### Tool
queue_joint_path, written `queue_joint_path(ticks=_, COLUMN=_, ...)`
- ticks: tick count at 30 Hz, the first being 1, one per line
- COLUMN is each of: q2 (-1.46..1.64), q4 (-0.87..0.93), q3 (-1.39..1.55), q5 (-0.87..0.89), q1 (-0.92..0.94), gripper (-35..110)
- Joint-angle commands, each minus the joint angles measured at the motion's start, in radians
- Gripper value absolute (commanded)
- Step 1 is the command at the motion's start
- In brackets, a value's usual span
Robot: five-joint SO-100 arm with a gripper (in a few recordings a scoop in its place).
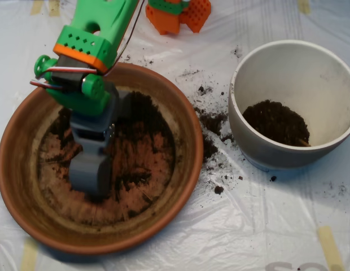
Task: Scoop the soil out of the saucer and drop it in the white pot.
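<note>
The saucer [163, 220] lies at the left of the worktop [248, 237], the white pot [248, 147] well to its right. Soil [141, 152] lies in the saucer, in the pot, and as crumbs between them. The hand [90, 175] reaches down into the saucer's left half.

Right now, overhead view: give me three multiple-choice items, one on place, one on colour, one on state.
1. Where is the pincer?
A. Inside the saucer
B. Over the white pot
C. On the sheet between them

2. What colour is the saucer?
A. Blue
B. Orange-brown
C. Black

3. What does the white pot hold?
A. Nothing
B. Water
C. Some soil

Answers:
1 A: the grey pincer sits low over the saucer's floor.
2 B: its rim and wall are terracotta.
3 C: a dark heap lies at the pot's bottom.
</note>
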Motion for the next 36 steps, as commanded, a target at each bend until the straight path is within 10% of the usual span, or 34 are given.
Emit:
queue_joint_path(ticks=1, q2=0.051, q4=0.006, q3=-0.063, q5=-0.032, q1=-0.005, gripper=52)
queue_joint_path(ticks=36, q2=0.607, q4=-0.224, q3=0.63, q5=-0.187, q1=-0.008, gripper=24)
